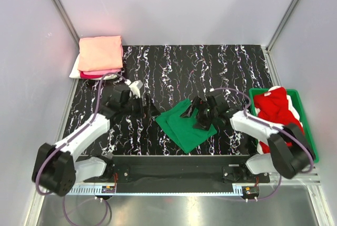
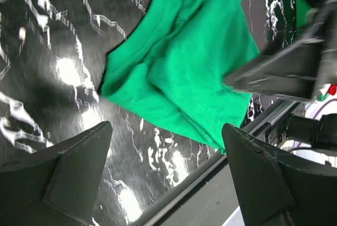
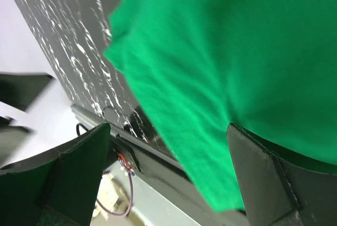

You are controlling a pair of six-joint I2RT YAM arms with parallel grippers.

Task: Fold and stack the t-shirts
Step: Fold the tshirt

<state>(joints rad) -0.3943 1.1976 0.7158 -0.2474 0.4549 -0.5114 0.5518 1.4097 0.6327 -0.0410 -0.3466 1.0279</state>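
A bright green t-shirt (image 1: pixel 185 126), folded into a rough square, lies on the black marbled table near the front middle. My left gripper (image 1: pixel 151 111) stands open just left of its left edge, holding nothing; in the left wrist view the green t-shirt (image 2: pixel 195 62) lies beyond the open gripper (image 2: pixel 166 168). My right gripper (image 1: pixel 192 113) hovers open over the shirt's upper part. In the right wrist view the green cloth (image 3: pixel 226 62) fills the space past the open gripper (image 3: pixel 168 173). A folded stack sits at the back left: salmon-peach t-shirt (image 1: pixel 101 52) on top, hot pink (image 1: pixel 100 72) below, white (image 1: pixel 75 71) at the bottom.
A rigid green bin (image 1: pixel 308 131) at the right edge holds a crumpled red t-shirt (image 1: pixel 278 109) with white cloth (image 1: pixel 263 96) showing beside it. The table's front rail (image 1: pixel 179 158) runs just below the green shirt. Grey walls close in the back and sides.
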